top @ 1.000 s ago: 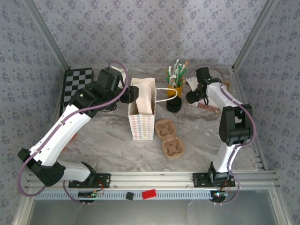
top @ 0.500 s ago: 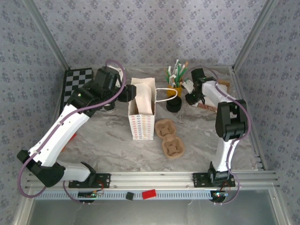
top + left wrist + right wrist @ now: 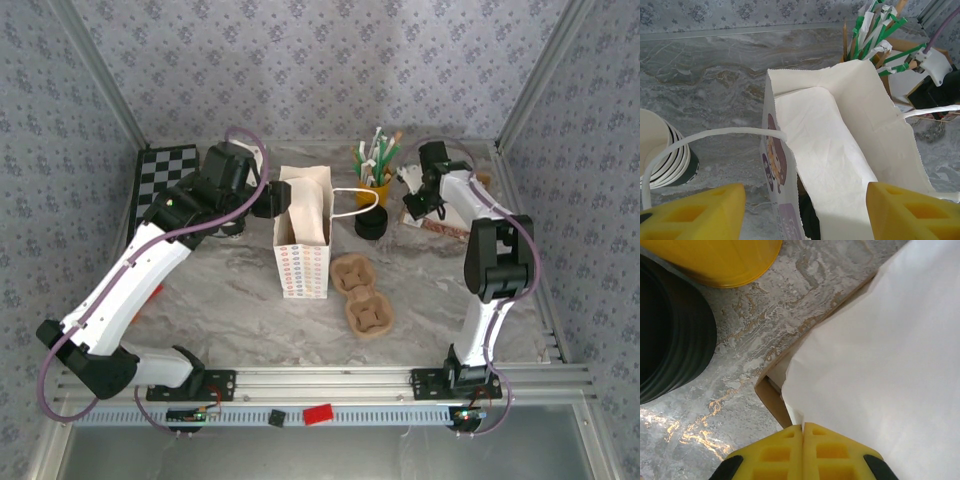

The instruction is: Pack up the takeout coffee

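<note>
Grey marbled bench carries the white dotted bag, which stands open at the centre of the top view. The left fingers are apart above its mouth and hold nothing. Deep in the bag, between them at the lower centre of the left wrist view, is a dark shape, probably the takeout coffee; I cannot tell more. The right fingers are pressed together at the corner of a white paper sheet, beside a black ribbed stack, well apart from the bag.

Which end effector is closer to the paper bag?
Left. The left end effector hangs at the open paper bag; the right end effector is apart, past the yellow cup.
</note>
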